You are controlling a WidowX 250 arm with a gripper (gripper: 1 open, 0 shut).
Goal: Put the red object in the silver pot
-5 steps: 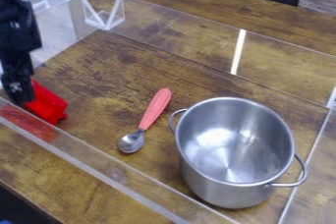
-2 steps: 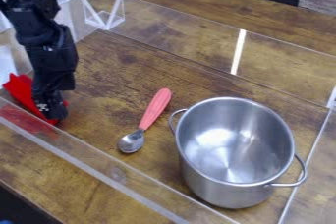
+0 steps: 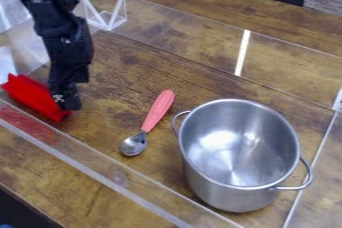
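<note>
Approach step: gripper (image 3: pixel 63 99), jaws close together and empty, sits at right end of red object (image 3: pixel 32 96) at frame left; next needs grasp, then carry to silver pot (image 3: pixel 242 153) lower right.

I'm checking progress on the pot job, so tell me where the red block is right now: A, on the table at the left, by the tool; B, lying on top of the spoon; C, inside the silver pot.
A: the red block lies on the wood at the left beside the tool, and the silver pot looks empty.
</note>
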